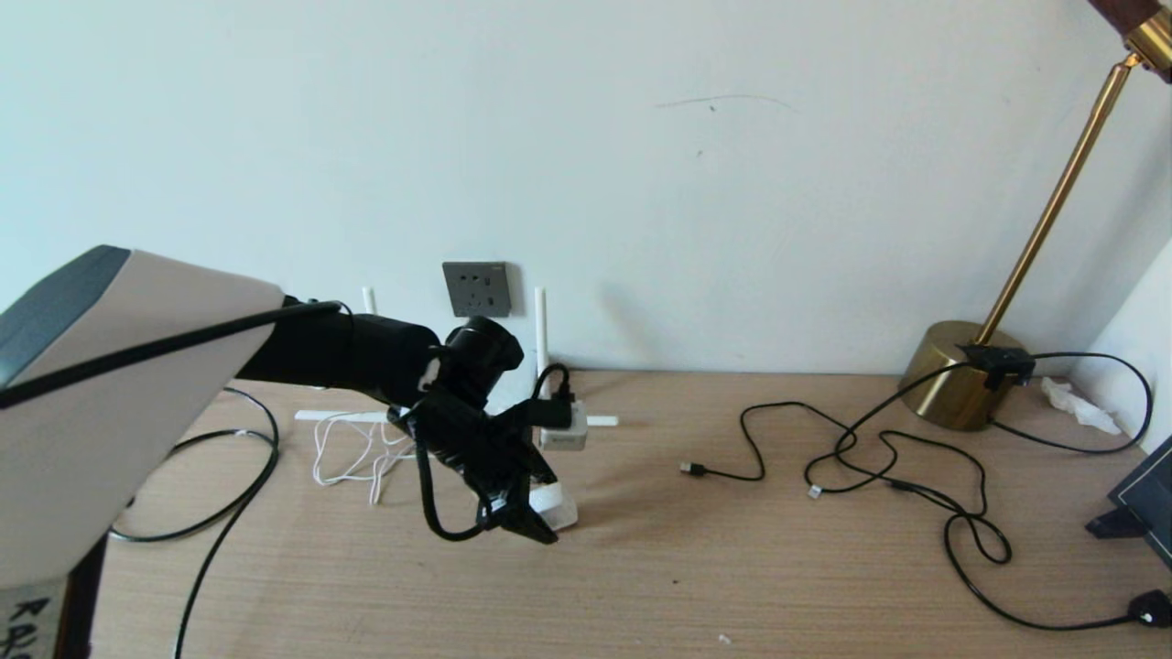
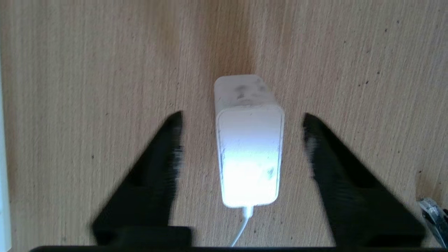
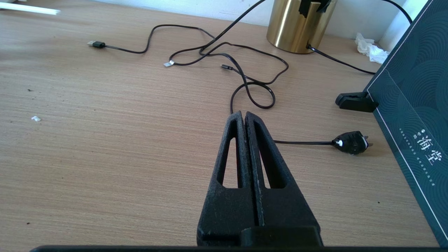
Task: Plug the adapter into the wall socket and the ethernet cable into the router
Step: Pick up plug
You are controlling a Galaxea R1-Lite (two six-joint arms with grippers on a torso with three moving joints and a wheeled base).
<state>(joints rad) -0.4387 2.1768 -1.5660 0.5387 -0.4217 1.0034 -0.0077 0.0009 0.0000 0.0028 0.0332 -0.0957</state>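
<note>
The white adapter [image 2: 249, 147] lies on the wooden table with its thin white cord trailing back. My left gripper [image 2: 242, 119] is open, one finger on each side of the adapter and neither touching it; in the head view it [image 1: 526, 522] hangs over the adapter [image 1: 557, 505]. The dark grey wall socket [image 1: 476, 288] is on the wall behind. The router [image 1: 563, 435] is mostly hidden by my left arm, with white antennas showing. A black plug [image 1: 552, 409] sits on it. The thick black ethernet cable [image 1: 271, 458] curves at the left. My right gripper [image 3: 244, 113] is shut and empty.
Thin black cords [image 1: 879, 458] sprawl across the right half of the table. A brass lamp [image 1: 957, 371] stands at the back right beside a crumpled tissue [image 1: 1076, 403]. A dark box [image 1: 1144, 499] and a black power plug [image 1: 1152, 606] lie at the right edge. White cord [image 1: 352, 448] tangles by the router.
</note>
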